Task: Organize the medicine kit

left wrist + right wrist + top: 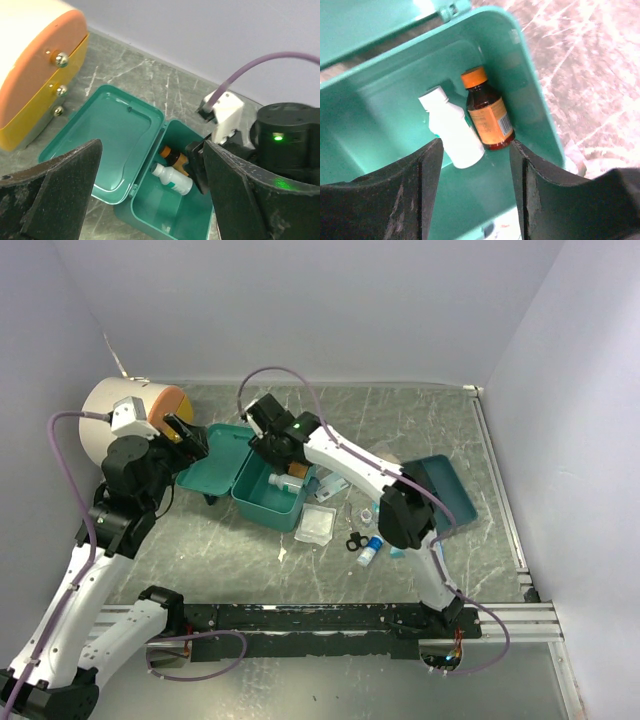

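Medicine kit beneath right gripper, apparently apart

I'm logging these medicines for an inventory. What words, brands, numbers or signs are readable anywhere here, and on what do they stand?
No text can be read in any view.
On the amber bottle in the medicine kit: orange label with a barcode, print too blurred to read.
On the white bottle beside it: a teal mark, too small to read.
On the blue-capped bottle outside the kit: too small to read.
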Controlling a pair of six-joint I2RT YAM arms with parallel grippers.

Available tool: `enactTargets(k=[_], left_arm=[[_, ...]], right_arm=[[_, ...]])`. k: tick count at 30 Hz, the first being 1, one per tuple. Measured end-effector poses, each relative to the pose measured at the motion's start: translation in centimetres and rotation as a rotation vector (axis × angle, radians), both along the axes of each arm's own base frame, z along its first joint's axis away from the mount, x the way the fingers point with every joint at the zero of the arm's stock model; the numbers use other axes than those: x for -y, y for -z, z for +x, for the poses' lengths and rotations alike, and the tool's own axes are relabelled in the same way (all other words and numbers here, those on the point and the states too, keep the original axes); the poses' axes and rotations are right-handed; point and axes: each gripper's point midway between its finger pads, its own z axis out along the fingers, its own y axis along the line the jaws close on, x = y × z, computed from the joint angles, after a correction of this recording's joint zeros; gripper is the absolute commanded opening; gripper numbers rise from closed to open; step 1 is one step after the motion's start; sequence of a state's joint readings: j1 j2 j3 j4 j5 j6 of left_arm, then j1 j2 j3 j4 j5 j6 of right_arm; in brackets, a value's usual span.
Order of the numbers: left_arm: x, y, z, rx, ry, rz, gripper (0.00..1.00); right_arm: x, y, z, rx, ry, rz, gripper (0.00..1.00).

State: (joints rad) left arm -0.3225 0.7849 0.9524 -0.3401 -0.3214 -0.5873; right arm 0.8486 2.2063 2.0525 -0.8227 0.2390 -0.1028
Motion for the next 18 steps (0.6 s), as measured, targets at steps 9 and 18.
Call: enactTargets(k=[9,18], left_arm=[[4.0,-1.7,-0.5,0.026,0.258,0.061,0.92],[7.3,-2.3,-2.2,0.064,0.474,0.040,0.92]], right_arm=[[4.9,-11.0,-3.8,0.079,0.363,0.348,0.56],[14.3,-6.6,-9.5,-0.028,0.772,0.502,0.54]])
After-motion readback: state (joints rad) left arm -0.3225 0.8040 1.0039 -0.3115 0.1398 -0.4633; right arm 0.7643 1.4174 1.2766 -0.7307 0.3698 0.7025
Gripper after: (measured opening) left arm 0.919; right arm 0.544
